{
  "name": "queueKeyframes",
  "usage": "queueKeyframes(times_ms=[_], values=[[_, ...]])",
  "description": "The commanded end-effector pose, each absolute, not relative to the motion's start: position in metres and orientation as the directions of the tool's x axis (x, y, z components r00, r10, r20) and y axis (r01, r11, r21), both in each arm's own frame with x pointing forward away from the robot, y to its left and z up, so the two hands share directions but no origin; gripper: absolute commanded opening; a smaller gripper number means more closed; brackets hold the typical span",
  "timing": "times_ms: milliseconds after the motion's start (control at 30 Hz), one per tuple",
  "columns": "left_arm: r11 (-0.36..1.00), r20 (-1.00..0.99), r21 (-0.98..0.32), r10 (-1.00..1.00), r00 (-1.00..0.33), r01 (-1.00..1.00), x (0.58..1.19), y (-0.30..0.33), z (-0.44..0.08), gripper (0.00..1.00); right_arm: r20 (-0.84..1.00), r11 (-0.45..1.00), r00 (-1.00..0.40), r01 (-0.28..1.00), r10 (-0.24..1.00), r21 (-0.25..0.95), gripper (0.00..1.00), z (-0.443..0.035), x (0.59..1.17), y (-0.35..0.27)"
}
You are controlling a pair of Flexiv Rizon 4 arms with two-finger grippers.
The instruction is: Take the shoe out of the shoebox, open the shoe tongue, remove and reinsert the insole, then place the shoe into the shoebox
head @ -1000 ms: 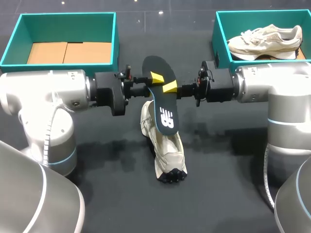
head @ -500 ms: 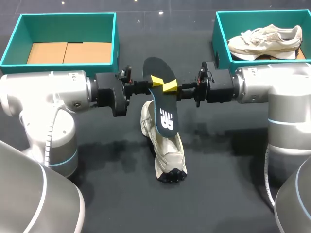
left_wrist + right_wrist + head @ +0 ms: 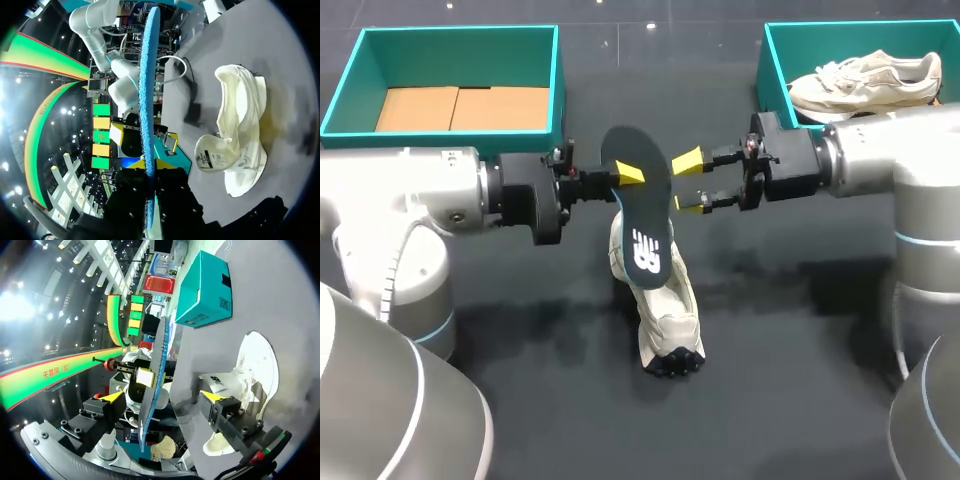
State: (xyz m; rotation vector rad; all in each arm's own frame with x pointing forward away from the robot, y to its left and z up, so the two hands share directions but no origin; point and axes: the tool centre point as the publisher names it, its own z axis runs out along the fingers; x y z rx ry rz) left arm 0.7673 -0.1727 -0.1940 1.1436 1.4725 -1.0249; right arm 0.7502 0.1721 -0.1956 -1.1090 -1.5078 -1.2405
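A dark insole [image 3: 638, 215] with a blue edge hangs above the table, held near its toe end by my left gripper [image 3: 626, 174], which is shut on it. In the left wrist view the insole [image 3: 146, 100] stands edge-on between the yellow tips of that gripper [image 3: 149, 165]. My right gripper [image 3: 688, 183] stands open just right of the insole, touching nothing. From the right wrist the insole [image 3: 157, 365] shows ahead of its spread gripper [image 3: 162, 396]. The cream shoe [image 3: 660, 300] lies on the table under the insole, tongue pulled open.
A teal shoebox [image 3: 556, 80] with a bare cardboard floor stands at the back left. Another teal shoebox [image 3: 762, 70] at the back right holds a second cream shoe [image 3: 865, 80]. Dark table surface lies in front of the shoe.
My right gripper has opened, let go of the insole and drawn back to the right. My left gripper closed on the insole and carried it slightly left.
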Motion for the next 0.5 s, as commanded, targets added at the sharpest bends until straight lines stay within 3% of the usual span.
queueKeyframes(times_ms=[33, 300, 333, 500], values=[[0.188, -0.977, -0.073, 0.182, -0.108, 0.979, 0.752, -0.152, -0.186, 0.00, 0.962, 0.128, -0.235, 0.968, 0.142, 0.217, 1.00, -0.182, 0.747, 0.152], [0.114, -0.955, -0.173, 0.222, -0.195, 0.978, 0.722, -0.140, -0.181, 0.00, 0.962, 0.128, -0.235, 0.968, 0.142, 0.217, 1.00, -0.182, 0.747, 0.152], [0.111, -0.953, -0.180, 0.225, -0.201, 0.977, 0.718, -0.140, -0.181, 0.00, 0.940, 0.158, -0.267, 0.959, 0.213, 0.236, 1.00, -0.178, 0.748, 0.150], [0.098, -0.927, -0.256, 0.258, -0.273, 0.962, 0.700, -0.142, -0.185, 0.00, 0.829, 0.265, -0.469, 0.878, 0.304, 0.399, 1.00, -0.174, 0.743, 0.127]])
